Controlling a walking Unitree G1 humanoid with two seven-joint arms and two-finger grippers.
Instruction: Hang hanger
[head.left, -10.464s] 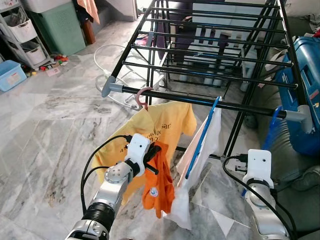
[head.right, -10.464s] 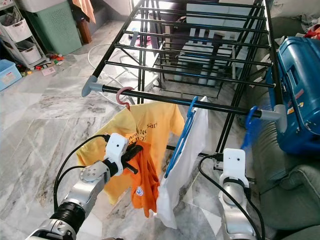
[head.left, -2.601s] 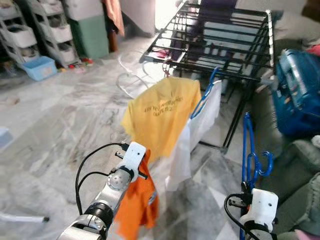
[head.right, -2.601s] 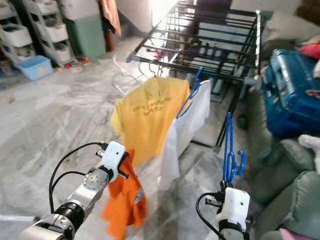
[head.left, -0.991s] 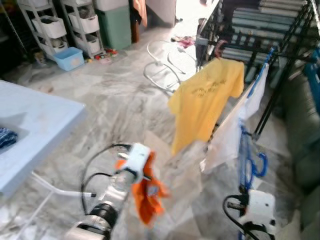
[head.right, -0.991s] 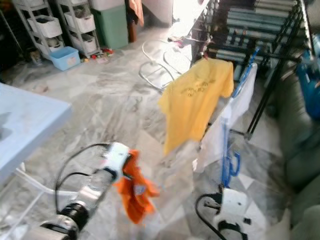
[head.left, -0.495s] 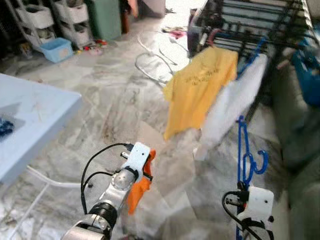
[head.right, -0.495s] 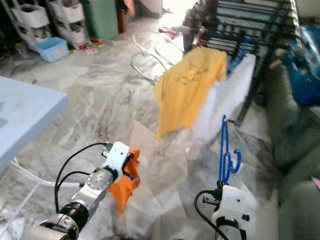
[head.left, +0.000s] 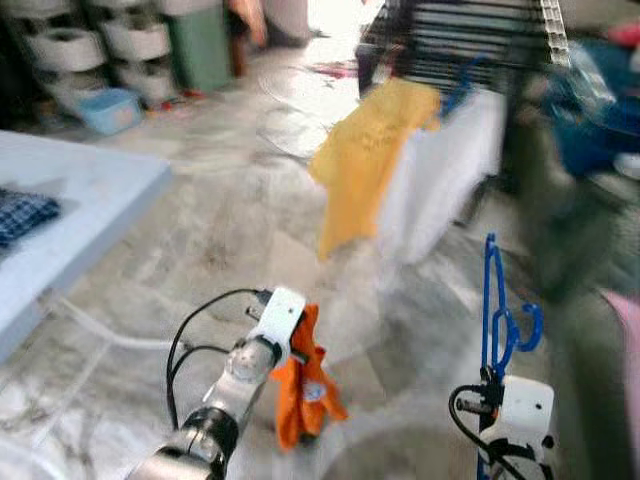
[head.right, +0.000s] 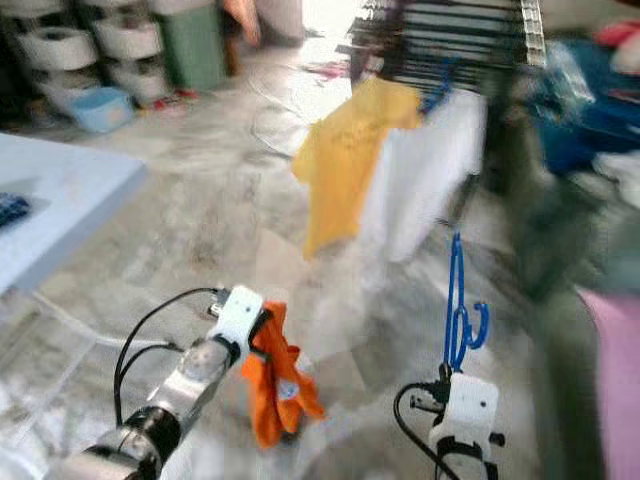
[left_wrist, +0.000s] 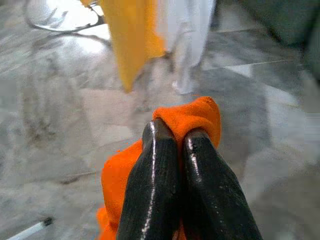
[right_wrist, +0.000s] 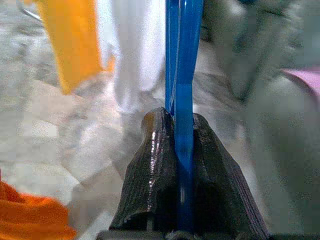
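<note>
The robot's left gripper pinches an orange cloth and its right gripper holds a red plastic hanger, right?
Not quite. The plastic hanger in the right gripper is blue, not red, as the right wrist view shows. The left gripper does pinch the orange cloth.

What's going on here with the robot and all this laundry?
The robot is mid laundry chore. Its left claw is shut on a crumpled orange cloth, and its right claw grips a blue plastic hanger held upright. A yellow T-shirt and a white garment hang on the black metal drying rack ahead. The picture is blurred.
</note>
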